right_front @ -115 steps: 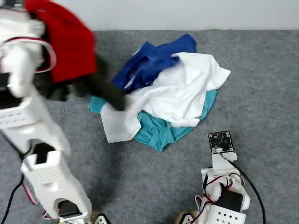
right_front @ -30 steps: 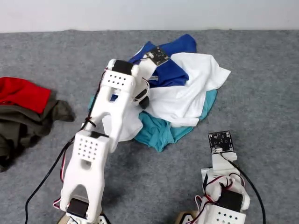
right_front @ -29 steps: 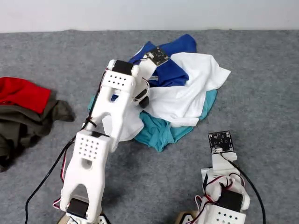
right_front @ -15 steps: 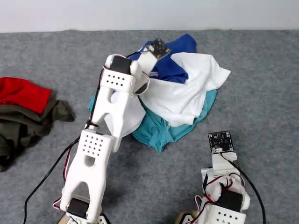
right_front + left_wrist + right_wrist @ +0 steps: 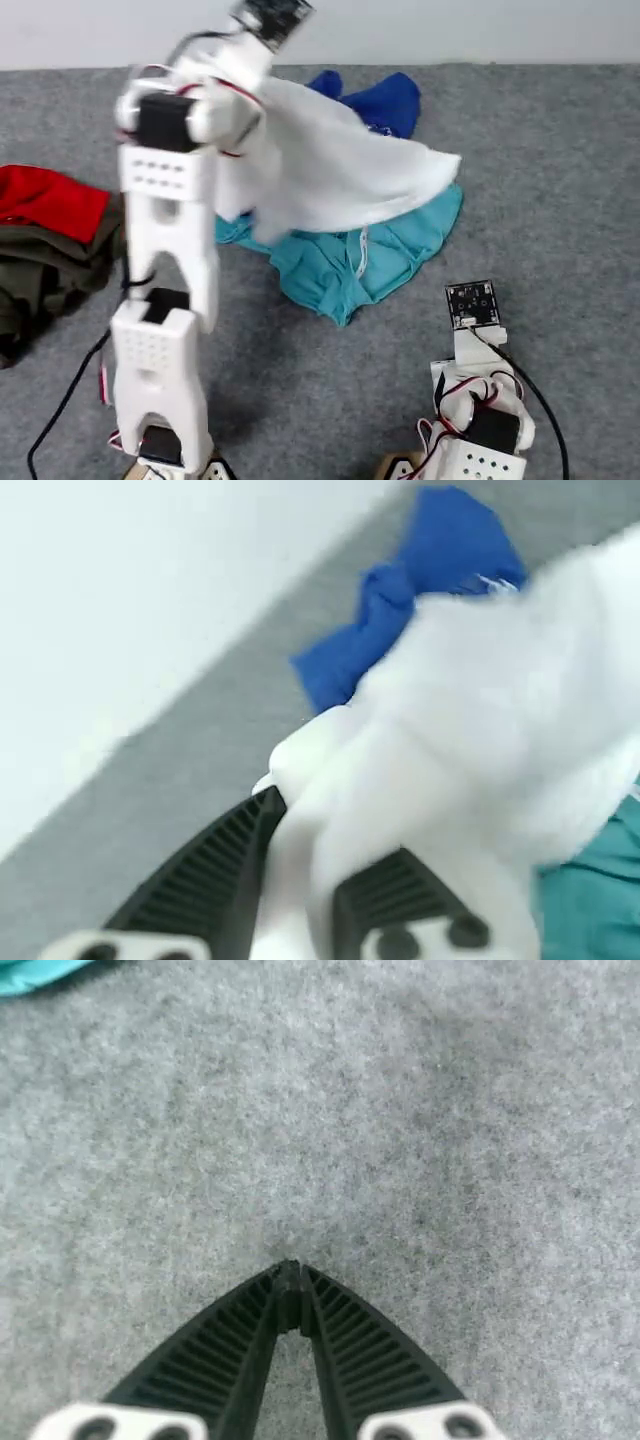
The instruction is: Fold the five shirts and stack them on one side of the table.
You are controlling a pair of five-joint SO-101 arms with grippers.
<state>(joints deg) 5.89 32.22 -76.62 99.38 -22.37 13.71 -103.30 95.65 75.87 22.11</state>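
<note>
Aloft, white shirt [image 5: 330, 170] in left end effector [image 5: 300, 805], over teal shirt [image 5: 340, 270].

Bright, even overhead light, faint shadows (soft-edged)

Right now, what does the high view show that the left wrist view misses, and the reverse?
High view: the red shirt lying on a dark olive shirt at the left side of the table, and the right arm at the near edge. Left wrist view: the left tool, its black fingers shut on cloth. Both: the white shirt held up, with the blue shirt and teal shirt on the table.
</note>
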